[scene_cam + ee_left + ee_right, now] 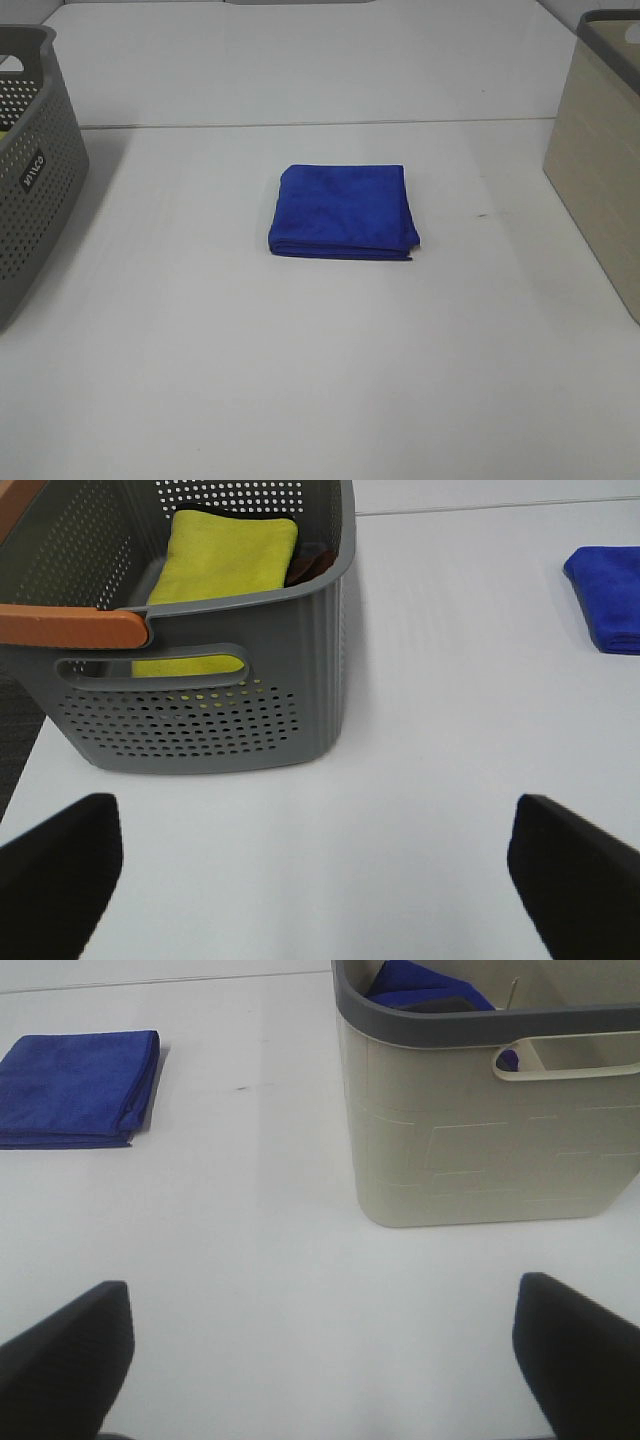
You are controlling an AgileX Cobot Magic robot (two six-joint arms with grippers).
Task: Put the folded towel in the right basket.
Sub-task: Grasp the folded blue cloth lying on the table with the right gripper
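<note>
A folded blue towel lies flat in the middle of the white table. It also shows in the left wrist view and in the right wrist view. The right basket is beige with a dark grey rim and stands at the table's right edge; in the right wrist view it holds blue cloth. My left gripper is open and empty over bare table near the left basket. My right gripper is open and empty, in front of the beige basket. Neither gripper shows in the exterior view.
A grey perforated basket stands at the left edge; in the left wrist view it holds a folded yellow towel and has an orange handle. A seam crosses the table behind the towel.
</note>
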